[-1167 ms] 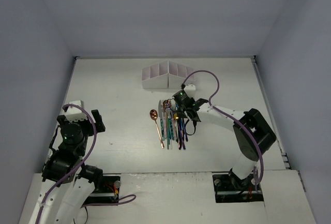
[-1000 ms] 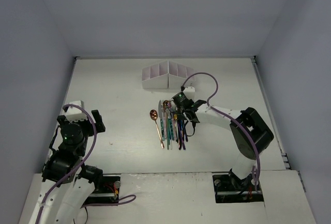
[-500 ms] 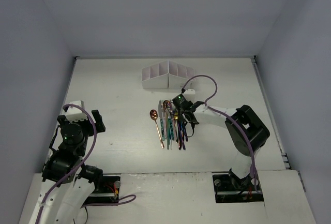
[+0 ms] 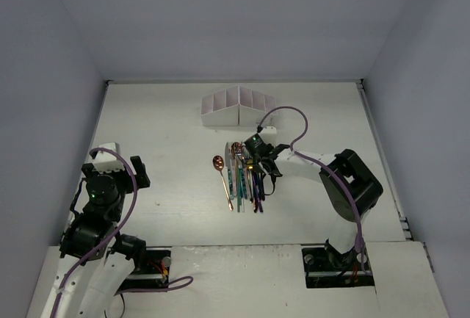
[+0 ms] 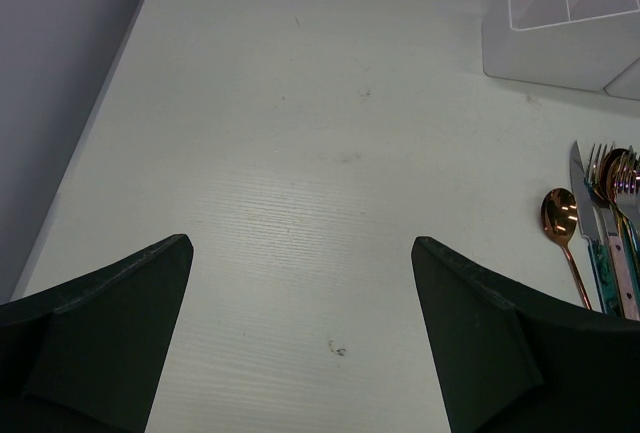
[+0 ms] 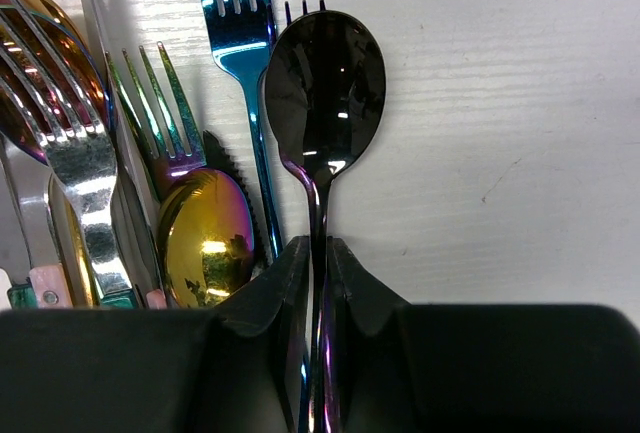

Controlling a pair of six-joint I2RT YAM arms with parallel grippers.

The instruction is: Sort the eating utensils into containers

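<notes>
Several eating utensils (image 4: pixel 246 175) lie side by side mid-table, a copper spoon (image 4: pixel 219 164) apart at their left. My right gripper (image 6: pixel 319 258) is shut on the thin neck of a black spoon (image 6: pixel 325 78) at the right of the row. Beside it lie a blue fork (image 6: pixel 240 23), a gold spoon (image 6: pixel 205 238), a rainbow fork (image 6: pixel 160 103) and a silver fork (image 6: pixel 70 143). The white organiser box (image 4: pixel 236 106) with slanted dividers stands behind them. My left gripper (image 5: pixel 300 293) is open and empty over bare table at the left; the box (image 5: pixel 560 23) and copper spoon (image 5: pixel 560 218) show at its right.
Grey walls close the table on the left, back and right. The right arm's purple cable (image 4: pixel 294 123) loops above the utensils. A small dark mark (image 5: pixel 338 350) is on the table between the left fingers.
The right gripper has lowered slightly onto the right side of the utensil row, its arm folding in. The left arm has not moved.
</notes>
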